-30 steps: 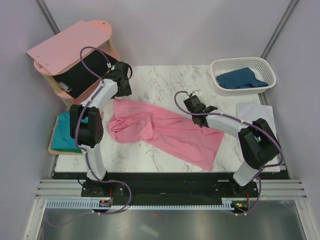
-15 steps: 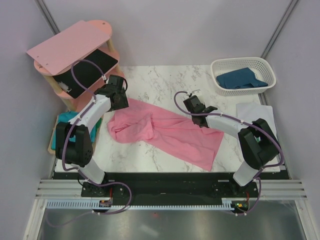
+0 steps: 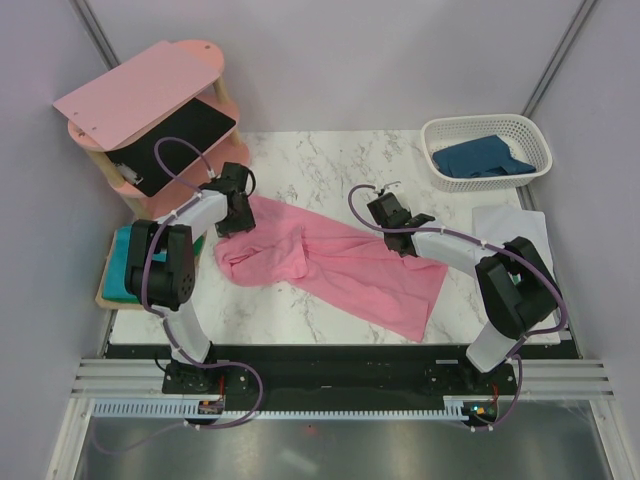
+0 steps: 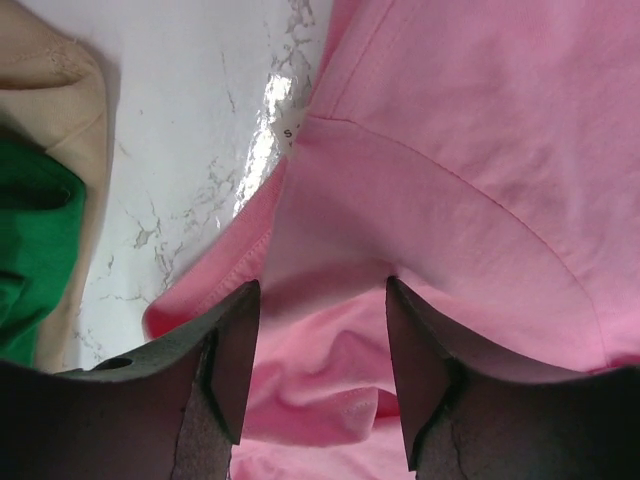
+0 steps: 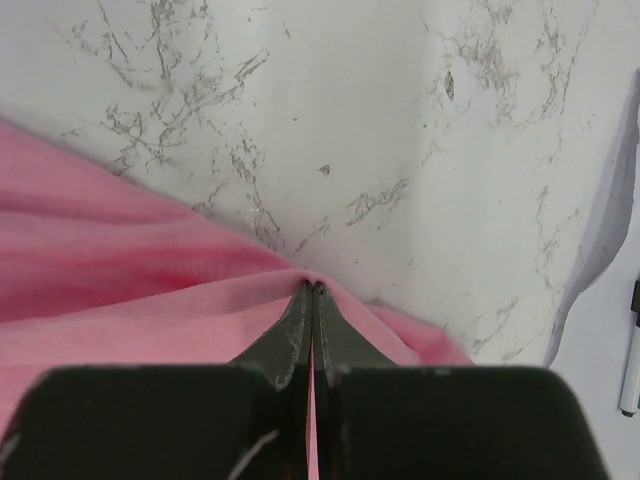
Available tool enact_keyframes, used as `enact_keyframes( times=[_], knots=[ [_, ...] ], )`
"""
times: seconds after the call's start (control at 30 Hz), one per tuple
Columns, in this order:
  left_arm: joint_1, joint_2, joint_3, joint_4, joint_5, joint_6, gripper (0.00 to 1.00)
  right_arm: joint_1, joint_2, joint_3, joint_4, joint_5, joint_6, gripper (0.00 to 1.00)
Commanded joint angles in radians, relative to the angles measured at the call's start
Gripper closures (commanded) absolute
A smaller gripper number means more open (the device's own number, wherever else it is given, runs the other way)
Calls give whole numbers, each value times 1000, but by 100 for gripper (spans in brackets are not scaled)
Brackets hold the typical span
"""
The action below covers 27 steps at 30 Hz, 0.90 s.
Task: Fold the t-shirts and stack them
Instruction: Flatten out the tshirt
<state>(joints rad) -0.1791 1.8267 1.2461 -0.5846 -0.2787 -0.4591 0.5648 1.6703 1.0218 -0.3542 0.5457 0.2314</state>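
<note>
1. Top external view: the left arm point(image 3: 196, 214) stretches forward, its left pincer point(image 3: 240, 218) apart above the pink t-shirt point(image 3: 340, 262). The right arm point(image 3: 452, 246) bends inward, its right pincer point(image 3: 385, 212) clamped on a fold of that shirt.
2. There are more than three t-shirts. The pink one lies crumpled on the bench point(image 3: 320, 160), and the teal t-shirt point(image 3: 122, 262) lies left of it.
3. One white basket point(image 3: 440, 132) holds the dark blue t-shirt point(image 3: 484, 158).
</note>
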Motion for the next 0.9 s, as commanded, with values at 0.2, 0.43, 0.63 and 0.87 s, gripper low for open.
enact_keyframes(
  times=[0.2,0.43,0.63,0.87],
  knots=[
    [7,-86,-83,45,-11,-33,30,-5,-4,0,20,-10,14,100],
    [7,-127,-145,81,6,-30,51,-3,5,-6,24,-18,19,100],
    [7,-99,-111,95,19,-23,98,-5,-3,-14,24,-18,19,100],
    [7,-139,-59,85,10,-3,98,-6,-15,-19,23,-18,17,100]
  ],
)
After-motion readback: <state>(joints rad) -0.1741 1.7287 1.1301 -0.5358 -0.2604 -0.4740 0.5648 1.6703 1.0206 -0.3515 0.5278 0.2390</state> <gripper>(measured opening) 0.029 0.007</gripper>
